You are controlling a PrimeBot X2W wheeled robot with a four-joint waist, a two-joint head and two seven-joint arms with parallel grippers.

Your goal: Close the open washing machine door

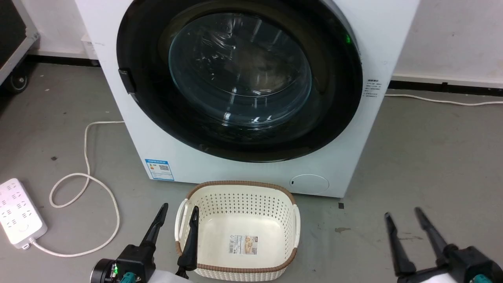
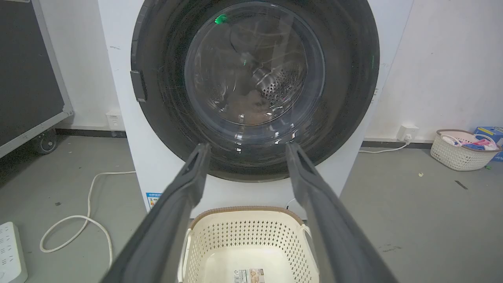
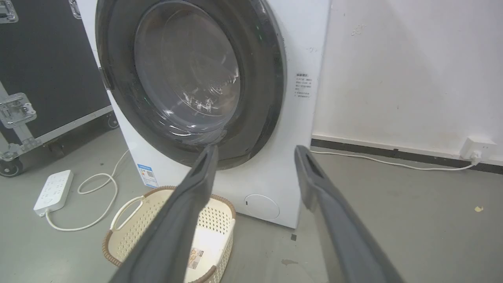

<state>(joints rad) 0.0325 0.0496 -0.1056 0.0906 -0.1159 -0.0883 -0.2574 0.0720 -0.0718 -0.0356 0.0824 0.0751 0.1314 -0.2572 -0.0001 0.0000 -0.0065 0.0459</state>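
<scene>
The washing machine [image 1: 377, 47] is a big white box facing me. Its door [image 1: 239, 74], a glossy black disc with a clear glass bowl window, lies flat against the front and covers the drum mouth. Steel drum holes show through the glass of the door [image 2: 255, 67], which also appears in the right wrist view [image 3: 188, 70]. A small latch tab [image 1: 125, 80] sits at the door's left rim. My left gripper [image 1: 179, 207] is open and low, over a basket's left edge, empty [image 2: 246, 146]. My right gripper [image 1: 402, 213] is open above the floor to the right, empty [image 3: 256, 148]. Neither touches the door.
A cream perforated basket [image 1: 239, 184] stands on the floor right before the machine. A white power strip [image 1: 17, 212] and looping cable [image 1: 84, 177] lie at the left. A black wheeled case [image 3: 47, 59] stands at the far left. A second basket with clothes [image 2: 459, 151] sits by the right wall.
</scene>
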